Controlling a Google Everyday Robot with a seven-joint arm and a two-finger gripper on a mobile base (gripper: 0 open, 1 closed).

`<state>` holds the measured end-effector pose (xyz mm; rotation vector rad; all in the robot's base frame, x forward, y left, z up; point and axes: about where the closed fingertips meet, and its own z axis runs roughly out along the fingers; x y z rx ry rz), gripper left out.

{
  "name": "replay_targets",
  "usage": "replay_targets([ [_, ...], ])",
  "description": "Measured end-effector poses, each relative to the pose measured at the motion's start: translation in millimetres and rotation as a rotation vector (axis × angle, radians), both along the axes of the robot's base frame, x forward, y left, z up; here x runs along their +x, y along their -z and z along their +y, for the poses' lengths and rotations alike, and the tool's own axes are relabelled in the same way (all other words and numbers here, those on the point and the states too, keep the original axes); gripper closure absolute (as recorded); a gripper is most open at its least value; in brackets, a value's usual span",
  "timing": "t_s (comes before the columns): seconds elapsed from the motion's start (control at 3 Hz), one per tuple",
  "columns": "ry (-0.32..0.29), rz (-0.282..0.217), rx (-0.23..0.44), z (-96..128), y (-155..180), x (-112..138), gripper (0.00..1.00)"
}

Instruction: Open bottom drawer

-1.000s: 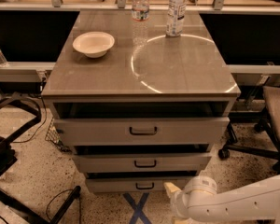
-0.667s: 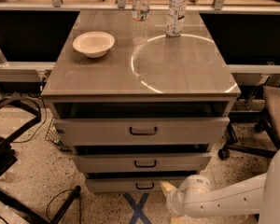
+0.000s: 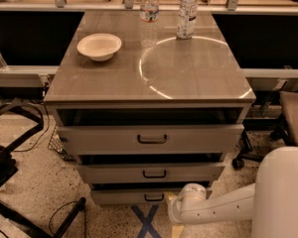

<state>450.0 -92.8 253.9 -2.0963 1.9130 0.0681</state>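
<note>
Grey bottom drawer point(image 3: 121, 197) sat lowest under the table point(image 3: 109, 81), barely out. My pincer point(image 3: 173, 199) had crept left toward its dark handle point(image 3: 154, 198); the jaws were wide open. The pull remained.

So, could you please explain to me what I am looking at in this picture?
This is one picture from a single camera, looking down at a grey cabinet from its front. The white shape at the lower right is a robot's arm. Its hand is down near the floor, just right of the handle of the bottom drawer, the lowest of three drawers. On the cabinet top sit a pale bowl and two water bottles. The hand is open and grips nothing.
</note>
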Motion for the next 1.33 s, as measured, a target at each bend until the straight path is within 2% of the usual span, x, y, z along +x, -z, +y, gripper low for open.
replay_targets([
  [0.33,0.008,0.017,-0.041,13.9,27.9,3.5,0.0],
  [0.67,-0.014,0.04,-0.089,32.9,56.0,1.4,0.0],
  [1.33,-0.03,0.053,-0.135,49.6,80.8,3.3,0.0],
])
